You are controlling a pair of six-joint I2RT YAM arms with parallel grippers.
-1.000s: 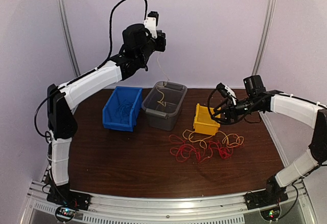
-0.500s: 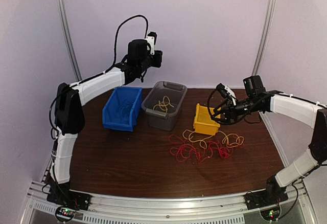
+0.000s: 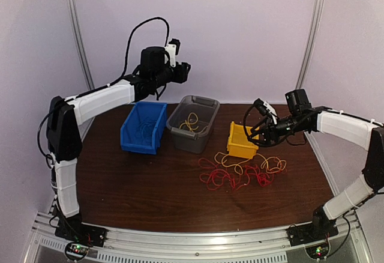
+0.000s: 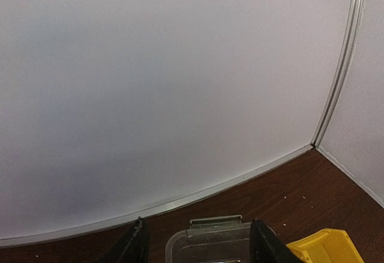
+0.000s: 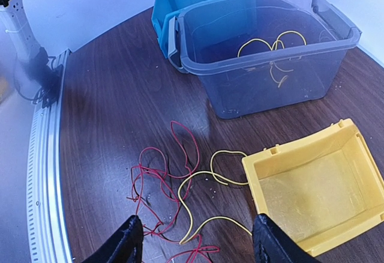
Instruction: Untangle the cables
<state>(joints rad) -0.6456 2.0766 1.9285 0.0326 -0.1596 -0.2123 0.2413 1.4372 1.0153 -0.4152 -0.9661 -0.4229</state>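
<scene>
Both gape empty: the left end effector (image 4: 201,250) well away from the yellow bin (image 3: 242,144), the right end effector (image 5: 195,246) just beside it. Red and yellow cables (image 3: 240,172) lie knotted on the desk (image 3: 150,185) before that bin; tugging one strand could drag the clump.

table (image 5: 108,95): dark wood grain, glossy | grey bin (image 5: 270,89): clear smooth plastic | yellow bin (image 5: 312,191), blue bin (image 3: 135,140): opaque plastic, slight sheen | rail (image 5: 42,173): ribbed metal | cables (image 3: 259,176): smooth coating
</scene>
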